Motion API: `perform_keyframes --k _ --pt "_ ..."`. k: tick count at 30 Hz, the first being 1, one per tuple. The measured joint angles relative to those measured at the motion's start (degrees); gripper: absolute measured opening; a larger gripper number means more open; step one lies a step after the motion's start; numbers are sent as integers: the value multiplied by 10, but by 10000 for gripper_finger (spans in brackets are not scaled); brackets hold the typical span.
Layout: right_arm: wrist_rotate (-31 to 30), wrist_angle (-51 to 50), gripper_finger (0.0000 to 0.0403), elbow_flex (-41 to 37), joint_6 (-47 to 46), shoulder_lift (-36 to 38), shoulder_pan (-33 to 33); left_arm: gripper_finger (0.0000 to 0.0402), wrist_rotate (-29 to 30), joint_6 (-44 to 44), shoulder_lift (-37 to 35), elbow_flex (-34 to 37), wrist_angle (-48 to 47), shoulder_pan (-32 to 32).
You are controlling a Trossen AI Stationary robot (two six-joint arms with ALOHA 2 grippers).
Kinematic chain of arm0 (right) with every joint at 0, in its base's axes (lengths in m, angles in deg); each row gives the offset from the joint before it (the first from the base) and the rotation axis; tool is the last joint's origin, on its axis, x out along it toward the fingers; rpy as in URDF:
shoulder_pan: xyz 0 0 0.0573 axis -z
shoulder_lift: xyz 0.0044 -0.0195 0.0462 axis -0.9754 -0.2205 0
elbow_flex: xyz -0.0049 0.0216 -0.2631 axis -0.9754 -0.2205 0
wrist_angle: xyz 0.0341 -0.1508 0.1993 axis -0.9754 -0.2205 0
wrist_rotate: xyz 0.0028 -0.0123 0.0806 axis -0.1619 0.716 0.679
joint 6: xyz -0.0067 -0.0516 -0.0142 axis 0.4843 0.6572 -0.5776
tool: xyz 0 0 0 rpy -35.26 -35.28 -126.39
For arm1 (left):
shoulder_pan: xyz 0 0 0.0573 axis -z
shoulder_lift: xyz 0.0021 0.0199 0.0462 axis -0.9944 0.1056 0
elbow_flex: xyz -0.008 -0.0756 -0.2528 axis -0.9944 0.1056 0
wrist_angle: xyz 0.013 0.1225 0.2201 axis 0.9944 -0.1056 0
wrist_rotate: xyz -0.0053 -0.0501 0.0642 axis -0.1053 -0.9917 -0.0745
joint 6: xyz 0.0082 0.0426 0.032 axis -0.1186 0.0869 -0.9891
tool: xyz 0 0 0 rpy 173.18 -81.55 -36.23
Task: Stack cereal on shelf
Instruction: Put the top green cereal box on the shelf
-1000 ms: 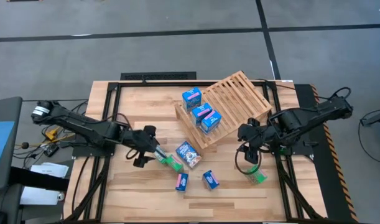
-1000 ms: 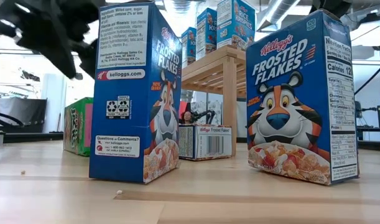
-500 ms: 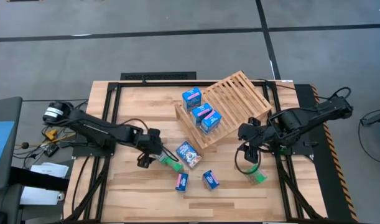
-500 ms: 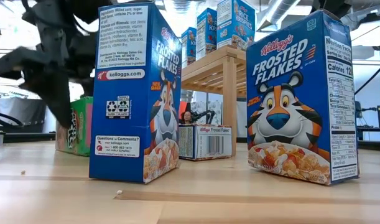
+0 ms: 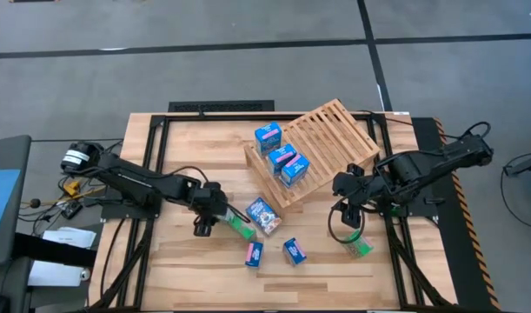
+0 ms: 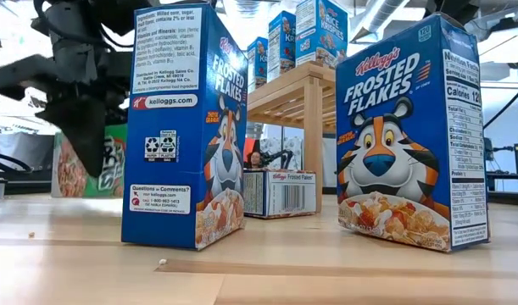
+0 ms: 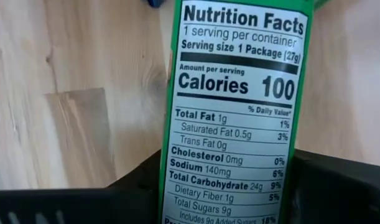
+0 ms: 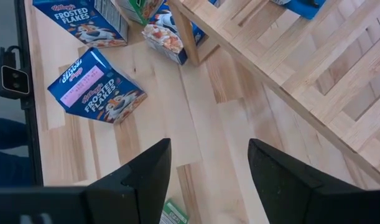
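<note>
Grasp step: left gripper (image 5: 215, 218) pinching green cereal box (image 7: 239, 106), table centre; right gripper (image 5: 352, 211) spread, idle at right. Next: lift, carry to shelf (image 5: 330, 139), set beside blue boxes (image 5: 281, 156).

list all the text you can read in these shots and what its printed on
"Nutrition Facts", "Calories 100", "Sodium 140mg": side panel of the green cardboard cereal box between the left gripper fingers.
"Kellogg's FROSTED FLAKES": front of the blue cardboard cereal box standing nearest the low camera.
"kelloggs.com", "Questions or Comments?": side of the taller-looking blue cereal box.
"RICE KRISPIES": blue box on the light-wood slatted rack.
Ingredient lists: too small.
</note>
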Motion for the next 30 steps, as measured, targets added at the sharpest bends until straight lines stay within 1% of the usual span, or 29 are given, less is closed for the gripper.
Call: perform_keyframes --k 3,7,10,13,15,18,20,22,26,30 --pt "-2 6 240 0 1 0 0 161 -4 46 -30 0 -7 0" --pt "-27 33 240 0 24 0 0 170 -1 99 -106 -1 -29 0" --pt "-42 79 240 0 42 2 1 170 22 139 -178 -14 -52 0" --pt "-48 120 240 0 58 17 1 165 53 176 -251 -37 -50 0" --pt "-52 132 240 -1 61 31 1 164 88 190 -292 -52 -28 0" --pt "-70 146 240 0 63 53 1 163 157 197 -338 -62 44 0" --pt "-77 163 240 -1 74 69 1 163 193 181 -351 -63 113 0" --pt "-84 222 240 0 105 79 10 163 216 150 -353 -63 181 0" --pt "-94 345 240 0 199 82 37 163 236 80 -322 -63 315 0" --pt "-91 451 240 0 274 62 72 163 241 17 -267 -63 434 0"
